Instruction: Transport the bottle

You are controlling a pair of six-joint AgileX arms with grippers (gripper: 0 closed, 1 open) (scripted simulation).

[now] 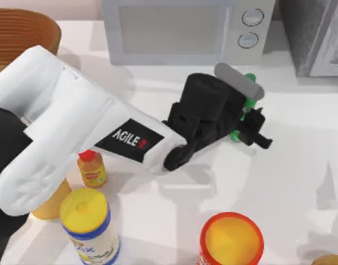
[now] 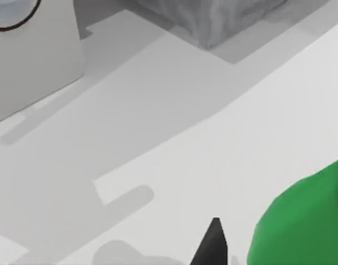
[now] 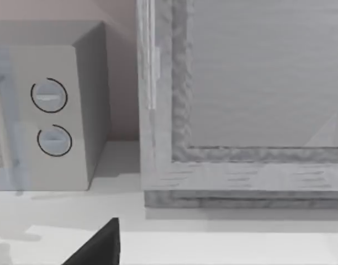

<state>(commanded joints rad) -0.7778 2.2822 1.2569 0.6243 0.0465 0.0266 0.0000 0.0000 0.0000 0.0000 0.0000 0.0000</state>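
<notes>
My left arm reaches from the near left across the white desk (image 1: 301, 182) to its middle, its left gripper (image 1: 247, 122) pinching the one green bottle (image 1: 247, 105), which sits in front of the single microwave (image 1: 185, 27) at the far side. Near the front stand one small orange bottle (image 1: 91, 169), one yellow-lidded canister (image 1: 89, 223) and one red-rimmed tub (image 1: 231, 238); a brown basket (image 1: 22, 33) sits far left.

You see the left arm (image 1: 64, 132) in glossy white rounded shells, a black panel on the forearm reading "AGILE" in white with a red X. Past it your wrist turns matte black and blocky, topped by a grey oblong bar (image 1: 239, 81).
</notes>
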